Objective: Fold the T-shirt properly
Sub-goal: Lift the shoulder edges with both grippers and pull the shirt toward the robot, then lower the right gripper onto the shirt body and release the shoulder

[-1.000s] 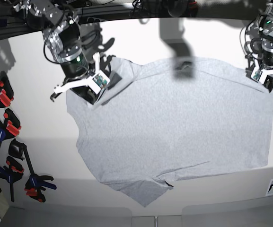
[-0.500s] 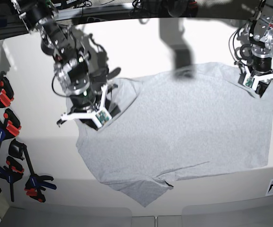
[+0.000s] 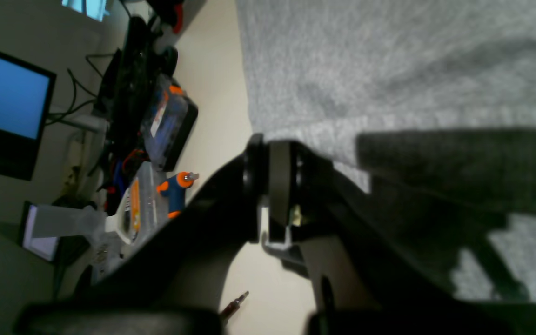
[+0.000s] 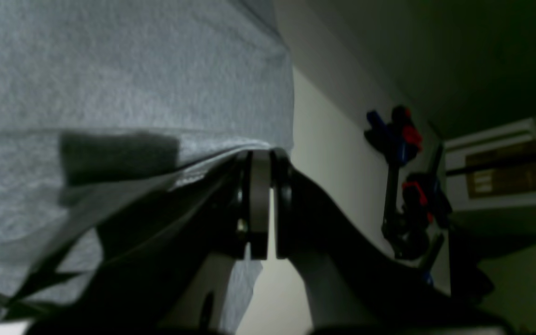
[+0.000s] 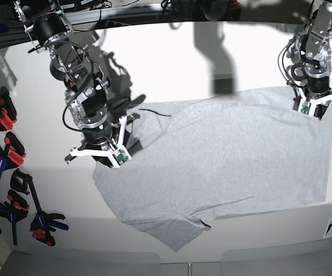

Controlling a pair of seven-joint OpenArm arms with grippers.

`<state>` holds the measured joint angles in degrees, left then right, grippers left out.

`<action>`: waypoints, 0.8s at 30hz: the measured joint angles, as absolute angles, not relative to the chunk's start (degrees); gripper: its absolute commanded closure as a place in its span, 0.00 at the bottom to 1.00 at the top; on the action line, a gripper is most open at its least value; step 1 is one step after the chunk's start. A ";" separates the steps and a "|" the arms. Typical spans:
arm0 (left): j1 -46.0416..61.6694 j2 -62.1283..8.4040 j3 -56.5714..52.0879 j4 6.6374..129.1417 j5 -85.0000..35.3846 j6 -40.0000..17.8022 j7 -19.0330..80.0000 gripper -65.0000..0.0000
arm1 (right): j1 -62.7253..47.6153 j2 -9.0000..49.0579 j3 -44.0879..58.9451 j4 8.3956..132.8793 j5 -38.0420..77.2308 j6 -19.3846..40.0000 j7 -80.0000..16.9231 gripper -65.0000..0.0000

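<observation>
Since the earlier frame both arms pulled the far edge of the T-shirt [image 5: 229, 155] toward the camera; left gripper [image 5: 310, 107] & right gripper [image 5: 113, 154] each pinch a corner fully closed (likely mid-fold), shirt otherwise spread on table [image 5: 171, 63].

Workshop or lab: spring clamps [image 5: 4, 155] beside white table [image 5: 171, 52], monitor [image 3: 5, 107], tool clutter.

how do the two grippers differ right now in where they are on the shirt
The right gripper grips the T-shirt at the base view's left edge, well down the table. The left gripper grips the corner on that view's right, nearer the far side. Both are shut on grey fabric.
</observation>
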<state>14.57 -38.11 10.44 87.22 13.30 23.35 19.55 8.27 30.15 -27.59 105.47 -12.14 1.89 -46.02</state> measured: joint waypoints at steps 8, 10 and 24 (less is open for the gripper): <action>14.59 -43.46 10.46 87.02 15.99 23.29 19.31 1.00 | 8.25 30.15 -27.59 105.47 -12.12 1.89 -47.03 1.00; 14.59 -46.26 10.44 87.02 15.29 23.29 19.33 1.00 | 8.27 30.15 -27.59 105.47 -12.12 1.89 -47.00 1.00; 14.59 -49.91 10.46 87.05 8.82 17.06 13.69 1.00 | 8.25 29.85 -27.59 105.36 -11.97 1.89 -44.99 1.00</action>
<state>14.59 -49.91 10.46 87.05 8.82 17.06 13.69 8.25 29.85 -27.59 105.36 -11.97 1.89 -44.99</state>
